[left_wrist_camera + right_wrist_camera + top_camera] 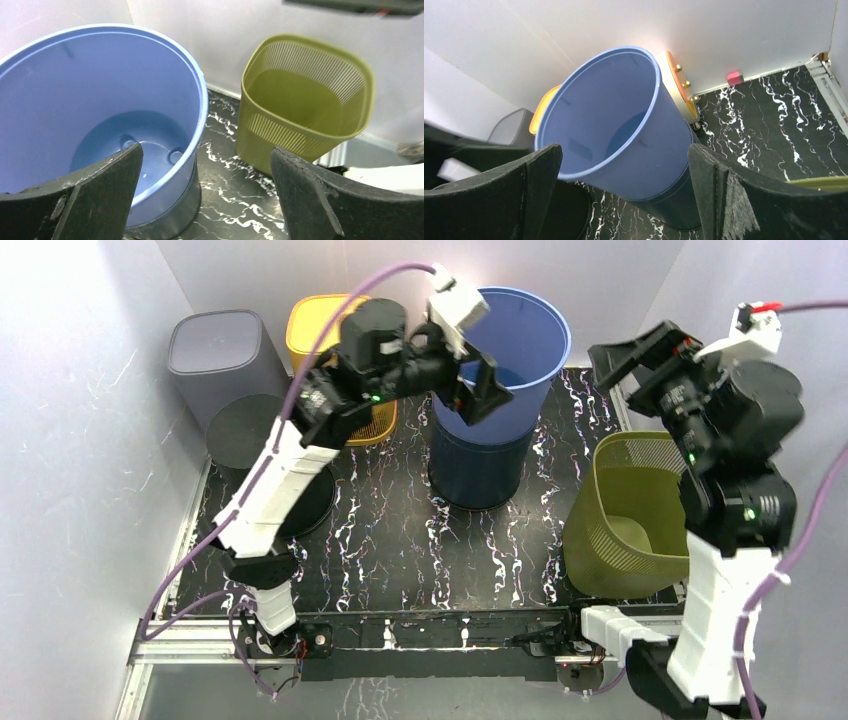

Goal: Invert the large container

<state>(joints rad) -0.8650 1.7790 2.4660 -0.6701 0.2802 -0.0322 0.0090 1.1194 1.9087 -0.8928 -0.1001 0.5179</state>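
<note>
Two grippers, both empty. The left gripper is spread wide at the near-left side of the large light-blue round plastic bucket. The bucket's rim wall passes between its black fingers (one over the inside, the other outside). The jaws are not pinched on the wall, and I cannot tell whether either finger touches the plastic. The right gripper hangs in the air to the right of the bucket, apart from it. Its fingers are spread about as wide as the left's, with nothing held between them.

The bucket stands upright, mouth up, at the back middle of the black, white-veined marble-pattern tabletop, close to the white back wall. Its lower part appears seated in a darker navy round container, which rests on the tabletop.

To the right, near the right arm, an olive-green slatted plastic basket stands mouth up, well apart from the bucket. Behind and to the left of the bucket is a yellow mesh basket, partly hidden by the left arm. Further left, a grey rounded-square bin shows a flat closed top. Just in front of it a black round container shows a flat top too (the left arm crosses its right edge).
</note>
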